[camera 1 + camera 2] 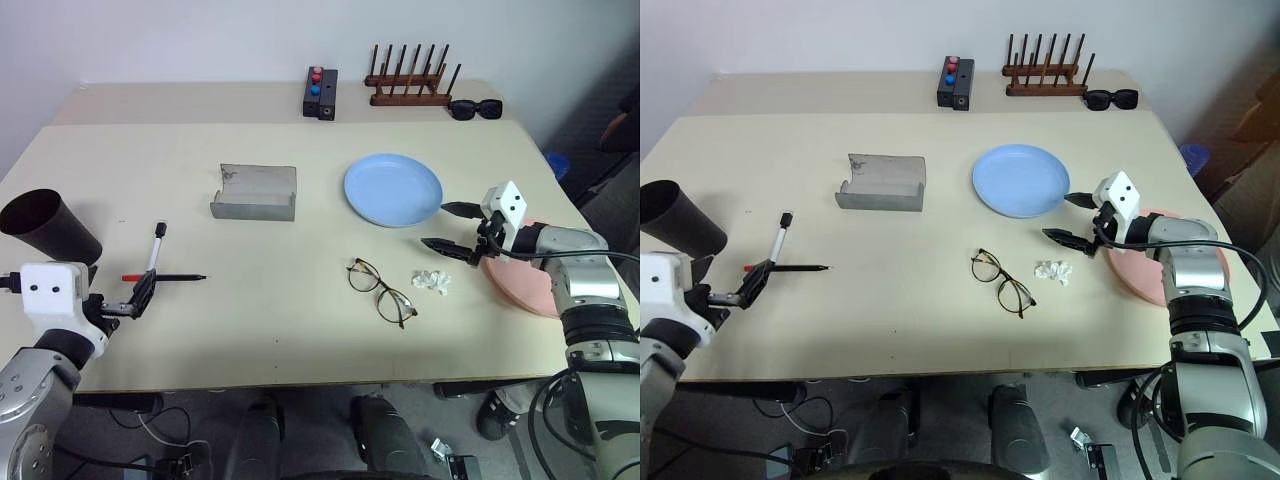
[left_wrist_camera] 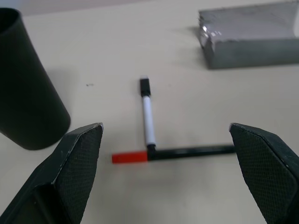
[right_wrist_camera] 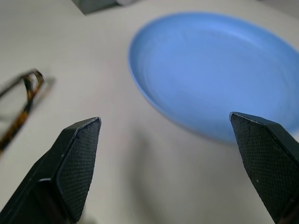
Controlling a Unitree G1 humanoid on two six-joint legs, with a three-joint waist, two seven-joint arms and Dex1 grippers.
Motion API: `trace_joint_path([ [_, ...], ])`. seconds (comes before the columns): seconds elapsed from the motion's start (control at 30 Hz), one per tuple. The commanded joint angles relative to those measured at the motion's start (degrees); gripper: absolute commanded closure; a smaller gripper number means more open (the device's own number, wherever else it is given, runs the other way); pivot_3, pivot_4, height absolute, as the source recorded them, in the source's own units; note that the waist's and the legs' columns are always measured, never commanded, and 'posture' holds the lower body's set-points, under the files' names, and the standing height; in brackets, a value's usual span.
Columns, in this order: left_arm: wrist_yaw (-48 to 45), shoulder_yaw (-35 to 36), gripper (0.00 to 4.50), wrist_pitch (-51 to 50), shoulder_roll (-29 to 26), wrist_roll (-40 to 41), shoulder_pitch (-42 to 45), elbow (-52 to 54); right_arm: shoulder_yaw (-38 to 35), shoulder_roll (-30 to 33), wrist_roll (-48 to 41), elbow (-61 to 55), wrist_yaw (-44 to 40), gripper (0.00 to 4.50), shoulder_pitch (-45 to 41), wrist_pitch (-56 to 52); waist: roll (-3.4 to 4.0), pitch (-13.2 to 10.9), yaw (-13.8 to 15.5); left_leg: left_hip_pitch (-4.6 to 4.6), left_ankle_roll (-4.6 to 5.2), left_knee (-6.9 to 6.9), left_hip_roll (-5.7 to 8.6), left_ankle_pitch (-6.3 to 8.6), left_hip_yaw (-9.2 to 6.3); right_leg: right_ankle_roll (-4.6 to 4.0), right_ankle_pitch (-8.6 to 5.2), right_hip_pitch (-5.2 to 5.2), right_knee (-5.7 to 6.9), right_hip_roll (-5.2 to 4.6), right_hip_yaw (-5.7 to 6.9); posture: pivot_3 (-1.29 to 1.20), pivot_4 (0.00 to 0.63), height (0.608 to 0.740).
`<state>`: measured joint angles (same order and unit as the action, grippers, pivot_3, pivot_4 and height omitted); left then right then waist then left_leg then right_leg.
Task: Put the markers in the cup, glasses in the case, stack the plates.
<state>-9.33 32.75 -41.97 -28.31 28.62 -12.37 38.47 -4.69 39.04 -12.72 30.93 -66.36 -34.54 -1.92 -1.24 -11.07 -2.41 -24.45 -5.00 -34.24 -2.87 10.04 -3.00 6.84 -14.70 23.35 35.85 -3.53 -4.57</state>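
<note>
On the beige table (image 1: 300, 330) nothing of the task appears finished yet. The two markers lie loose at the near left: the white marker (image 1: 157, 245) with its black cap pointing far, and the black marker (image 1: 165, 277) with a red end lying crosswise at its near tip, the two touching or nearly so. The cup (image 1: 48, 228) stands upright at the far-left edge, just beside them, with no pen in it as far as can be seen. The glasses (image 1: 381, 291) rest folded near the middle, well apart from the case (image 1: 254, 192), which sits open farther back and left of centre. The blue plate (image 1: 393, 189) lies to the right of the case; the pink plate (image 1: 520, 283) lies at the right edge, partly hidden behind the right arm, so the two are not stacked.

The left gripper (image 1: 140, 297) hovers just near the markers with its fingers spread wide and nothing between them. The right gripper (image 1: 452, 228) hangs between the two plates, fingers likewise spread and empty.

All three jobs look still to do.

Counted: two markers, one cup, one pair of wire-framed glasses, one case, two plates. Beside these sit one crumpled white scrap (image 1: 432, 282), one black box with coloured buttons (image 1: 320, 92), one wooden rack (image 1: 410, 80) and one pair of sunglasses (image 1: 475, 108) at the far edge.
</note>
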Motion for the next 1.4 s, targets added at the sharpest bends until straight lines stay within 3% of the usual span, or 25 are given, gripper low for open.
trace_joint_path([
  [0.03,9.8,-1.0,0.04,-5.7,2.8,-2.8,7.1,-0.4,0.3,-1.6,-1.5,-5.3,1.3,0.0,0.2,-2.4,-0.01,0.0,0.0,0.01,0.0,-0.01,0.0,0.0,-0.01,0.01,-0.01,0.0,0.05,0.01,0.0,0.0,0.15,0.74],
  [0.17,23.9,-1.7,0.04,-17.0,13.0,-5.3,18.9,-1.4,1.5,-4.0,-1.6,-10.0,2.8,0.0,0.5,-5.6,-0.04,0.0,-0.1,0.06,0.0,-0.17,0.01,-0.02,-0.19,0.19,0.02,-0.08,0.28,0.11,0.03,0.0,0.15,0.74],
  [0.37,36.2,0.6,0.04,-30.6,26.3,-8.4,31.4,-0.5,4.0,-2.2,-5.7,-25.1,-0.1,0.0,1.3,-16.0,-0.05,0.0,0.0,0.0,-0.01,-0.22,0.02,-0.02,-0.37,0.53,0.12,-0.12,0.28,0.16,0.09,0.0,0.15,0.74],
  [0.63,40.3,2.8,0.04,-40.3,33.8,-15.0,40.3,-3.9,9.9,-2.5,-13.9,-45.3,-3.2,0.0,2.3,-27.5,-0.08,0.0,-0.1,0.0,-0.03,-0.22,0.02,-0.01,-0.44,0.49,0.06,-0.12,0.27,0.2,0.13,0.0,0.15,0.74],
  [0.97,41.6,5.7,0.04,-47.4,39.1,-24.6,47.8,-8.0,13.2,-3.7,-12.5,-47.1,-0.9,0.0,7.6,-24.9,-0.17,0.0,0.0,-0.04,-0.04,-0.3,0.04,0.0,-0.45,0.37,0.0,-0.15,0.25,0.19,0.15,0.0,0.15,0.74],
  [1.1,41.0,7.3,1.33,-48.3,39.5,-27.2,49.0,-9.2,13.4,-3.5,-11.6,-45.7,-1.2,0.0,8.8,-23.3,-0.16,0.0,-0.1,0.0,-0.04,-0.26,0.04,0.0,-0.46,0.37,0.0,-0.15,0.25,0.19,0.15,0.0,0.15,0.74],
  [1.3,39.7,8.2,4.38,-47.9,39.0,-30.2,50.3,-9.2,13.8,-3.9,-11.1,-44.7,-0.9,0.0,8.7,-22.9,-0.16,0.0,-0.1,-0.01,-0.04,-0.26,0.04,0.0,-0.46,0.38,0.0,-0.15,0.25,0.19,0.15,0.0,0.15,0.74],
  [1.4,37.4,5.2,4.45,-45.5,36.9,-30.3,48.8,-8.5,14.1,-4.3,-10.6,-43.7,-0.5,0.0,8.3,-22.5,-0.16,0.0,-0.1,-0.01,-0.04,-0.27,0.04,0.0,-0.45,0.38,0.0,-0.16,0.25,0.19,0.15,0.0,0.15,0.74],
])
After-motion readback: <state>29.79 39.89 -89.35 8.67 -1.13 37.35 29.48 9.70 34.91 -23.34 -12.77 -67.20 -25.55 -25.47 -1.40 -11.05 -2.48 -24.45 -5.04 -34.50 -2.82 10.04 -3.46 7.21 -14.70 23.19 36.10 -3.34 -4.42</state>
